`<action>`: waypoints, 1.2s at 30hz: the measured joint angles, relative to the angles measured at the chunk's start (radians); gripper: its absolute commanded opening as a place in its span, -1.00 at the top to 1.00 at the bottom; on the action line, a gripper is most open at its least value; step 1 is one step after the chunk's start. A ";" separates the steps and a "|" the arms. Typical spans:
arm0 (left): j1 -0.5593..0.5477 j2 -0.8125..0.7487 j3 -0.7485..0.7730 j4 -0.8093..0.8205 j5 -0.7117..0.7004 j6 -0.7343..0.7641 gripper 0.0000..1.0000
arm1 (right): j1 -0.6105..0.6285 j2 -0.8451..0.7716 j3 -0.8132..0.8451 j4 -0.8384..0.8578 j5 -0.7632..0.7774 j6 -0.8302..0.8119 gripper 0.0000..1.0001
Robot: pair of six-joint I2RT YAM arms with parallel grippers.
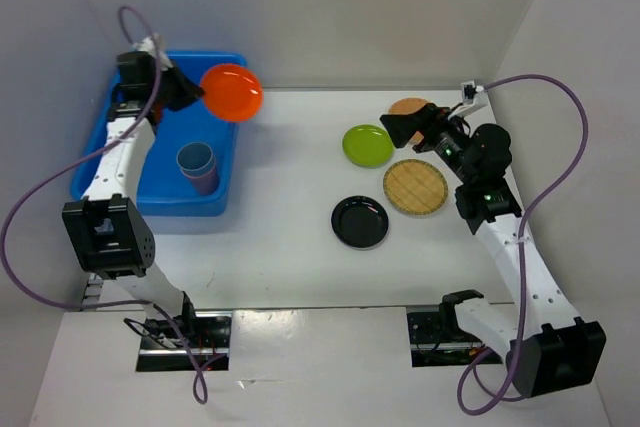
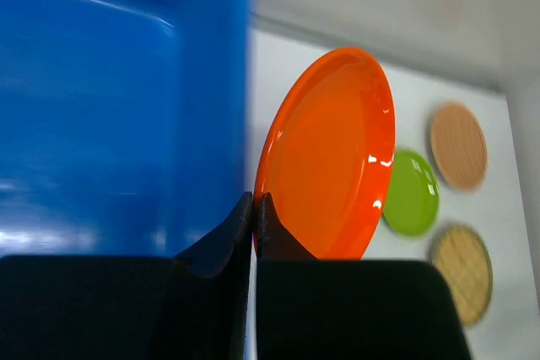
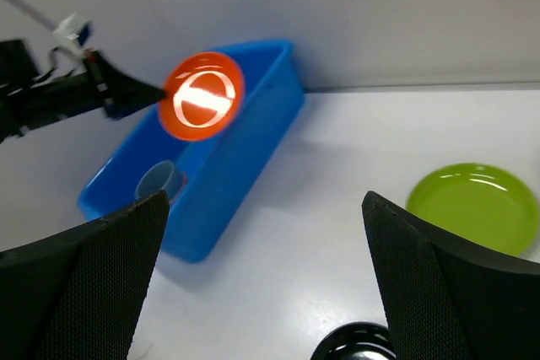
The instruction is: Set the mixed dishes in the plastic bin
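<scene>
Left pincer [image 2: 255,208] pinches the round orange plastic plate [image 2: 333,158] by its rim, over the big blue plastic bin's [image 2: 110,124] edge for dropping. Right pincer [image 3: 263,208] is wide open, empty.

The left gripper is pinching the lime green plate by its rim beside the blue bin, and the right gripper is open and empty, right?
Wrong plate. The left gripper pinches the orange plate by its rim, as the left wrist view shows; the lime green plate lies on the table. The blue bin and open, empty right gripper are right.
</scene>
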 measured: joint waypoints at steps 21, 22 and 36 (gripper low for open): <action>0.260 0.446 0.122 0.200 -0.370 -0.229 1.00 | -0.009 0.501 0.072 -0.073 0.290 0.022 -1.00; 0.260 0.466 0.130 0.200 -0.384 -0.235 0.99 | -0.009 0.531 0.090 -0.069 0.295 0.026 -1.00; 0.275 0.608 0.273 0.198 -0.409 -0.259 -0.70 | -0.016 0.818 0.308 -0.060 0.314 -0.009 -0.97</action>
